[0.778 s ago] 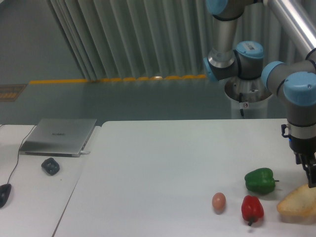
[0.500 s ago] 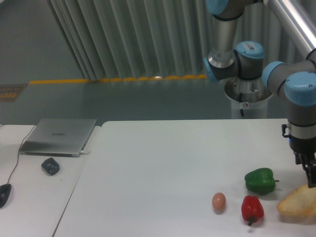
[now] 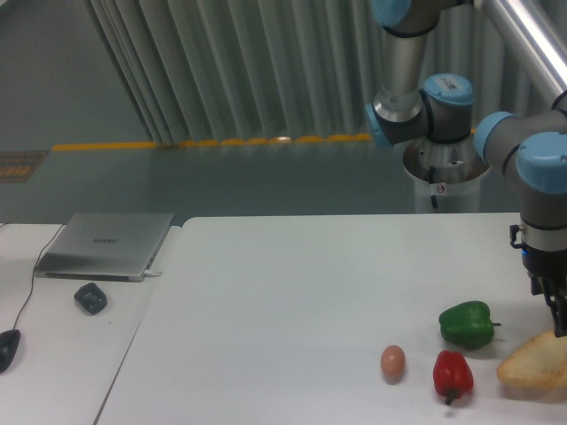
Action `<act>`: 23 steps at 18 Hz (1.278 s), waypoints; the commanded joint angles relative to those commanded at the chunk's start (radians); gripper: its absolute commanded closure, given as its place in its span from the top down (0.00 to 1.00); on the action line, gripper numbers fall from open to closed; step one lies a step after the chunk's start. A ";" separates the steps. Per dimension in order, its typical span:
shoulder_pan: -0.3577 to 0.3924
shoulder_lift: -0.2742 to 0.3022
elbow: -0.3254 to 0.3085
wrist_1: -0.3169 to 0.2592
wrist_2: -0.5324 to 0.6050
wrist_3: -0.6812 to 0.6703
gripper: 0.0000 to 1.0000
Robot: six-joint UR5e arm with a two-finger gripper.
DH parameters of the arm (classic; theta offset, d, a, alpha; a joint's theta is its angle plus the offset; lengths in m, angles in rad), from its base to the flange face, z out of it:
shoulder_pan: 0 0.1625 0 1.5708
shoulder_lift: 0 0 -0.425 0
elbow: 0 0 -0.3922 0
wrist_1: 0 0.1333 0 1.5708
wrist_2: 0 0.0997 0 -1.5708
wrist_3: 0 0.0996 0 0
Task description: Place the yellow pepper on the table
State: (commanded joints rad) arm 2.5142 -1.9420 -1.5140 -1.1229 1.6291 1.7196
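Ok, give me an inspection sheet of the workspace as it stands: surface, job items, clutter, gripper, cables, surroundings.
Surface: large white table, matte, nothing spilled.
Job's things: no yellow pepper seen anywhere in view.
Clutter: green pepper, red pepper and an egg lie apart near the front right; a bread slice at the right edge.
Gripper: the gripper hangs at the frame's right edge just above the bread slice; cut off, so open or shut cannot be told.
Cables: one cable runs across the side desk toward a mouse.
Surroundings: closed laptop and a small dark object on the side desk; ribbed wall and yellow floor line behind.
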 joint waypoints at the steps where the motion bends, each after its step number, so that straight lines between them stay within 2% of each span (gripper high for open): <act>1: 0.003 0.000 0.002 0.000 0.000 0.000 1.00; 10: 0.040 0.008 0.003 -0.005 0.011 0.017 1.00; 14: 0.093 0.008 0.012 -0.011 0.012 0.023 1.00; 19: 0.199 0.006 0.017 -0.018 0.014 0.271 1.00; 23: 0.247 0.002 0.011 -0.018 0.015 0.324 1.00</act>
State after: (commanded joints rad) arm 2.7610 -1.9405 -1.5033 -1.1413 1.6444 2.0432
